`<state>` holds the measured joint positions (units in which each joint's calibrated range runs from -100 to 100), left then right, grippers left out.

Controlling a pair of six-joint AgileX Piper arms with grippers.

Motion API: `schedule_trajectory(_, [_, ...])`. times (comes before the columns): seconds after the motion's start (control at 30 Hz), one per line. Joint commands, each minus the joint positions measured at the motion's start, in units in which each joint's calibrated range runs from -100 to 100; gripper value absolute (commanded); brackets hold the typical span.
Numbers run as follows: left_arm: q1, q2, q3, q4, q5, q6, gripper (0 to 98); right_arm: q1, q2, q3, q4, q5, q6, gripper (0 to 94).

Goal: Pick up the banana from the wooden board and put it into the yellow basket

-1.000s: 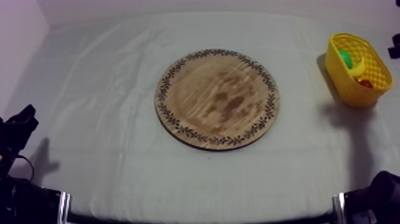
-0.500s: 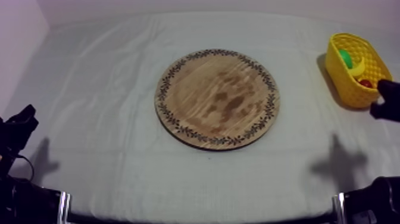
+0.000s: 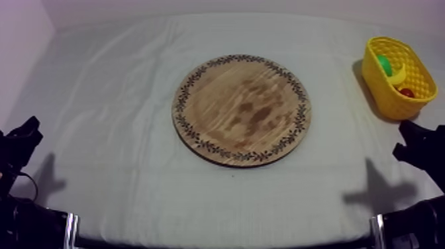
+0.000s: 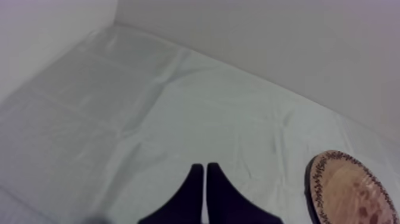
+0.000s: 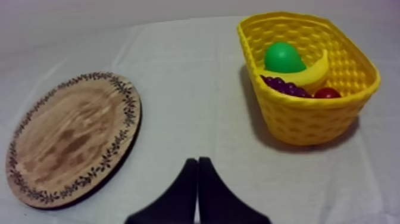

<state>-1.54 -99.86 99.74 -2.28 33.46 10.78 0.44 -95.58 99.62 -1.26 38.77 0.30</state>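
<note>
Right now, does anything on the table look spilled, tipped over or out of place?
Nothing stands out. The wooden board lies flat and bare on the cloth; the yellow basket stands upright, with the banana, pear, grapes and small red fruit all inside it.

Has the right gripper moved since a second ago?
Yes. In the top view the right gripper has drawn away from the yellow basket, toward the near edge of the table.

Both arms are matte black. The left gripper [image 4: 204, 179], at the left edge of the table, has two smooth black fingers that taper into one narrow wedge, split by a thin pale seam. The right gripper [image 5: 197, 173] looks the same. From above, the left arm [image 3: 20, 149] and right arm [image 3: 420, 146] are blocky and angular.
</note>
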Motion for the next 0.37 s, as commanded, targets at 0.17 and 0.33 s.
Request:
schedule_trajectory(0.17, [-0.02, 0.03, 0.04, 0.01, 0.0, -0.01, 0.1, -0.19, -0.08, 0.14, 0.21, -0.66, 10.04, 0.5])
schedule_trajectory(0.33, [-0.02, 0.03, 0.04, 0.01, 0.0, -0.01, 0.1, -0.21, -0.09, 0.16, 0.21, -0.7, 11.85, 0.5])
